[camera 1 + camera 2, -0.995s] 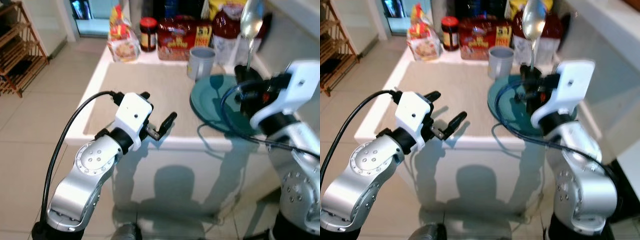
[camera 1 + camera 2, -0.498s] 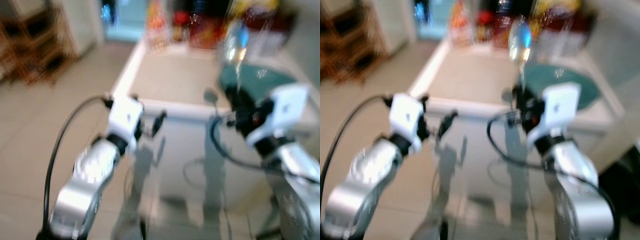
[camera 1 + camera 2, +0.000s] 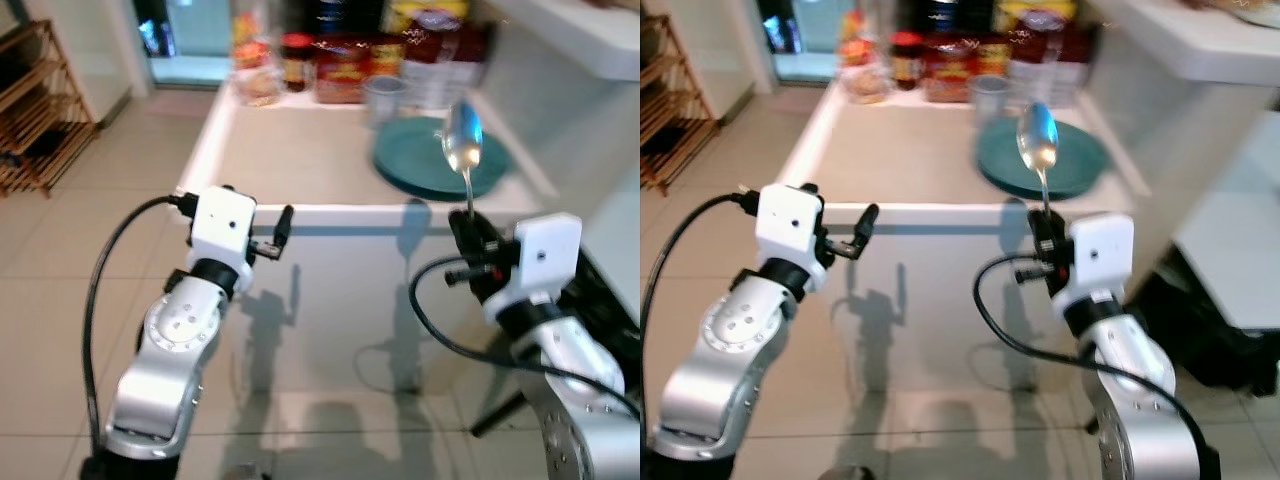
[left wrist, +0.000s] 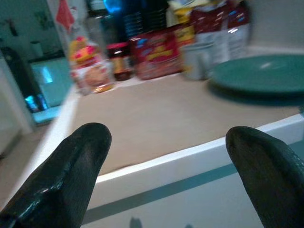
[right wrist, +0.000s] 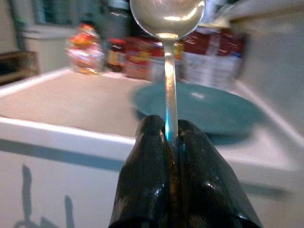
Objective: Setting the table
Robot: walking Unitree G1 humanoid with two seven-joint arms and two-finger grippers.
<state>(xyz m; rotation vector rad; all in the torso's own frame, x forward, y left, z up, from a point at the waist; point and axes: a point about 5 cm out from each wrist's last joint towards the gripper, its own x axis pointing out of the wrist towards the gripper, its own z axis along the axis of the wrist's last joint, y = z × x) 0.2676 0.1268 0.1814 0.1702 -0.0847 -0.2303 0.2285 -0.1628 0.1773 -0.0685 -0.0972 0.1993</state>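
A metal spoon (image 3: 462, 140) stands upright, bowl up, in my right gripper (image 3: 470, 226), which is shut on its handle in front of the table's near edge. In the right wrist view the fingers (image 5: 152, 156) pinch the spoon (image 5: 167, 19). A teal plate (image 3: 438, 160) lies on the right of the beige-topped white table (image 3: 300, 160), with a grey mug (image 3: 385, 95) behind it. My left gripper (image 3: 282, 228) is held open short of the table's front edge; the left wrist view looks between its fingertips (image 4: 80, 152) at the bare tabletop.
Jars, boxes and snack bags (image 3: 340, 65) line the table's far edge. A wooden rack (image 3: 35, 110) stands on the tiled floor at the left. A white counter (image 3: 1230, 60) rises to the right of the table.
The camera has pulled back from the table, so both grippers now sit in front of its near edge. The right gripper still holds the spoon upright; the left stays open.
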